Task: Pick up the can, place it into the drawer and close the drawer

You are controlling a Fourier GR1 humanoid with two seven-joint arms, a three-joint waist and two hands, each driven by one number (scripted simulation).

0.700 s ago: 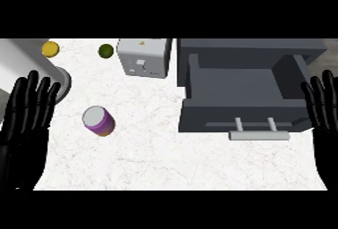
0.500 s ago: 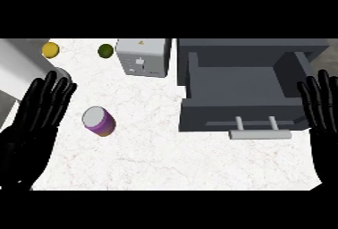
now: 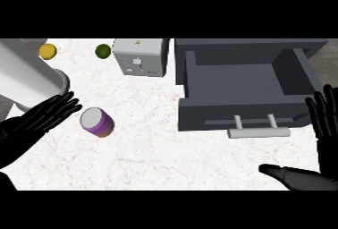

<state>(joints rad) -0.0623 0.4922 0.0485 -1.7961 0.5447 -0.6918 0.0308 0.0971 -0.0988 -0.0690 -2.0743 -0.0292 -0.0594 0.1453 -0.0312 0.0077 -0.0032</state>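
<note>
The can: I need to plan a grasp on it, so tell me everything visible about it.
The can is a short cylinder with a purple side and a pale grey, flat top. It stands on the white marbled counter, looking slightly tilted from this steep view, left of the open grey drawer and well apart from it. The left hand, fingers straight, is just to its left; whether the fingertips touch it cannot be told. A large white cylinder is also near it.

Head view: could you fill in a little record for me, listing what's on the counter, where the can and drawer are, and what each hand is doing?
can: purple can at the counter's left, upright
drawer: grey drawer pulled open, nothing inside, handle facing the robot
left hand: left hand open, just left of the can, not holding it
right hand: right hand open at the right edge
other items: toaster, lemon, lime, large white cylinder
</note>
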